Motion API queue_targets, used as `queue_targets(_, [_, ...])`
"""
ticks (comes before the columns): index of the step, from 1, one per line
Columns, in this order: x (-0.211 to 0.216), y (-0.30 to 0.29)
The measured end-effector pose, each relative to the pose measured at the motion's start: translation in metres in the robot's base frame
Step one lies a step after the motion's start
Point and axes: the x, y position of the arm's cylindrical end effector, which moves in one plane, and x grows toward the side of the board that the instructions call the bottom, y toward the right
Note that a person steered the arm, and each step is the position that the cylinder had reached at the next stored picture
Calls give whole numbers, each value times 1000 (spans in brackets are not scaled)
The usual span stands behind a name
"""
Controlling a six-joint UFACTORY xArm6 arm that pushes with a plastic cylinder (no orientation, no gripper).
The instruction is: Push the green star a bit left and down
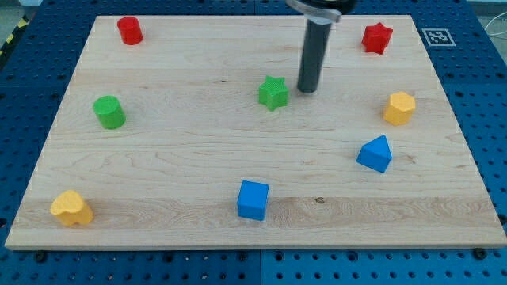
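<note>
At the near left corner of the wooden surface (158, 158) sits a yellow block (71, 207) with a lumpy, heart-like outline. Farther back on the left side stands a green cylinder (109, 112), and a red cylinder (130, 30) stands close to the far left corner.

Toward the middle, a blue cube (253, 199) rests near the front edge. Well behind it, slightly right of centre and in the far half of the surface, is the green star (273, 93), lying flat with open wood all around it.

Just to the star's right and a little farther back, my tip (306, 89) rests at the surface, very close beside the star; whether it touches the star cannot be told from this view. The dark rod rises straight up from there and leaves the view at the top. This arm carries no fingers, so there is nothing released or clenched to report.

Right of the rod, a red star (377, 37) sits near the far right corner. On the right side a blue block (375, 153) with a sloped, wedge-like top lies nearer the front, and a yellow block (399, 108), roughly hexagonal, stands behind it close to the right edge.

The surface lies on a blue perforated panel (483, 119).
</note>
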Motion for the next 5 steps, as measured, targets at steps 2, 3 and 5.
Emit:
queue_targets(2, [-19,-56])
queue_targets(3, [-33,-67])
queue_targets(5, [8,-78])
